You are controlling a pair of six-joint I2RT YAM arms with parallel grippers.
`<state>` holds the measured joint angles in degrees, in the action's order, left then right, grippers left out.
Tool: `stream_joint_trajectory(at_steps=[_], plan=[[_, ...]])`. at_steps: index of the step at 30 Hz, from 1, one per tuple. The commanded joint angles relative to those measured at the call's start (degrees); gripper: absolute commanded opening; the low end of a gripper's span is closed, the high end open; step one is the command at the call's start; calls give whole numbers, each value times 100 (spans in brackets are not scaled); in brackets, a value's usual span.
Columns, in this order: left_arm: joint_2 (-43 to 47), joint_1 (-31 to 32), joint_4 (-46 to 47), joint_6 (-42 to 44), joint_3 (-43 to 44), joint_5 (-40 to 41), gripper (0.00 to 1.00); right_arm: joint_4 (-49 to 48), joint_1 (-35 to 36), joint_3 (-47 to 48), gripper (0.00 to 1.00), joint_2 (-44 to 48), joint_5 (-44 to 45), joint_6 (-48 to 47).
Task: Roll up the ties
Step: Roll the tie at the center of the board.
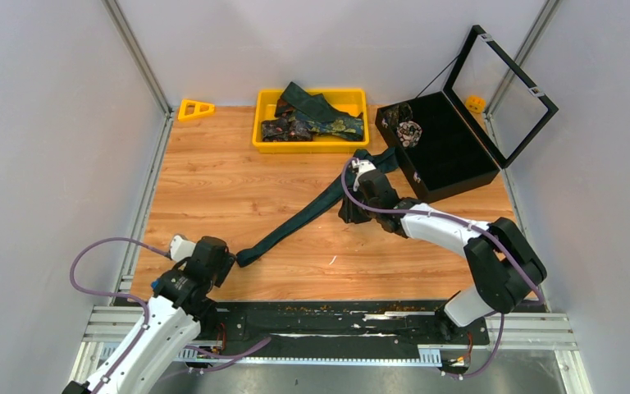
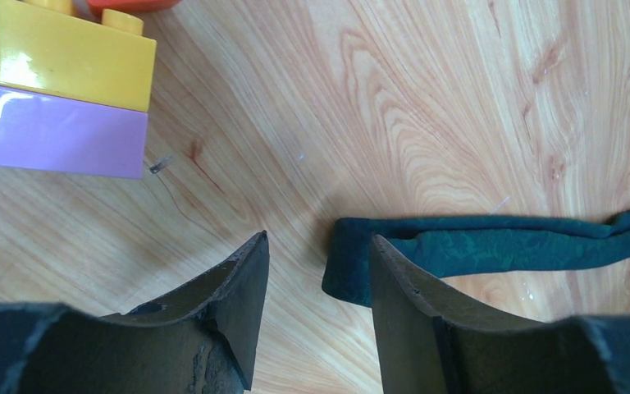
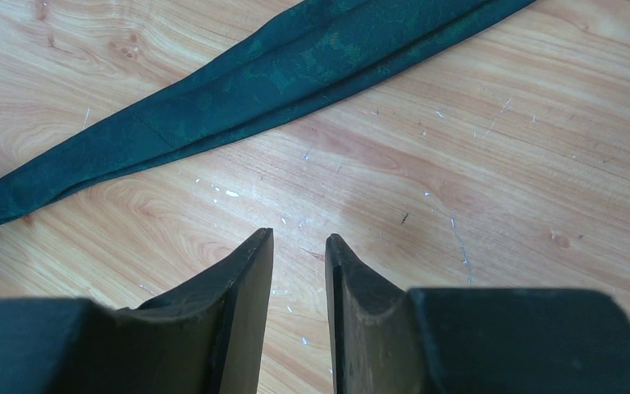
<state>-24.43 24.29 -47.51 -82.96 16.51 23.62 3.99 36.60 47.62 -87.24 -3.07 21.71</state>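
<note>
A dark teal tie [image 1: 295,226] lies stretched diagonally across the wooden table, from its narrow end at the lower left up toward the black case. My left gripper [image 1: 223,263] is at that narrow end. In the left wrist view the left gripper [image 2: 318,236] is open, and the tie's tip [image 2: 346,263] lies on the wood partly between the fingers, behind the right finger [image 2: 402,304]. My right gripper [image 1: 351,210] hovers beside the tie's wider stretch. In the right wrist view the right gripper [image 3: 299,235] stands narrowly open over bare wood, with the tie [image 3: 279,74] ahead of it.
A yellow tray [image 1: 266,141] at the back holds more ties [image 1: 316,119]. A black case [image 1: 451,164] with its clear lid [image 1: 500,94] raised stands back right, a rolled tie [image 1: 410,131] inside. A yellow triangle [image 1: 195,108] lies back left. Toy blocks [image 2: 66,90] sit near the left gripper.
</note>
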Motion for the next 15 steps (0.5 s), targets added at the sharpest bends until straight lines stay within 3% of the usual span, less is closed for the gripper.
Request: stream_joint_trajectory(at_steps=[1,15], plan=[[41,-39,166,232,204,-157,54,-91,15,134,31,-74,35,-96],[-488,-36,1060,378,-254,-495,47,-64,18,169,29,-148,52,-109]])
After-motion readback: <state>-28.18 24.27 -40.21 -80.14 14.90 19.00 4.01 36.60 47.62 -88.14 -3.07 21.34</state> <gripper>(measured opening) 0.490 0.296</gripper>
